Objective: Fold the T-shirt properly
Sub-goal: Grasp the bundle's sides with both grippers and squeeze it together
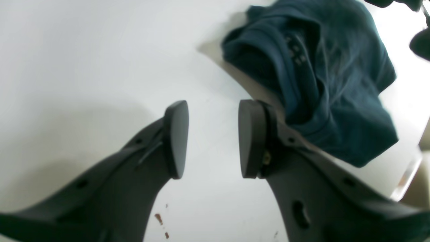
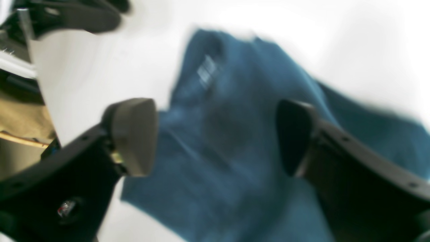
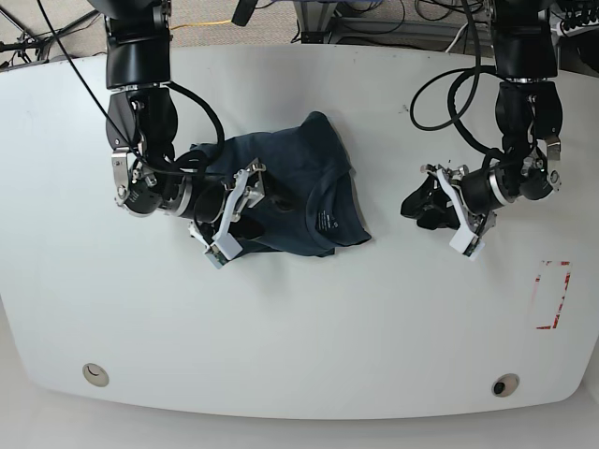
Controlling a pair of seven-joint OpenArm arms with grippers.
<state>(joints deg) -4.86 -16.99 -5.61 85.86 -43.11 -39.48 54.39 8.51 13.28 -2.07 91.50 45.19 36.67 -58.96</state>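
The dark blue T-shirt [image 3: 299, 178] lies crumpled in a heap on the white table [image 3: 309, 327], left of centre in the base view. My right gripper [image 3: 239, 213] is at the heap's left side. In the right wrist view, which is blurred, the right gripper [image 2: 215, 134] has its jaws wide apart just over the T-shirt [image 2: 235, 84], open, with cloth below the gap. My left gripper [image 3: 416, 208] hovers over bare table to the right of the shirt. In the left wrist view the left gripper [image 1: 213, 127] is open and empty, and the T-shirt [image 1: 336, 84] lies beyond its right finger.
A red outlined rectangle [image 3: 552, 295] is marked near the table's right edge. Two small round holes [image 3: 94, 374] [image 3: 505, 385] sit near the front edge. Cables run behind the table. A few brown specks [image 1: 159, 218] mark the surface under the left gripper.
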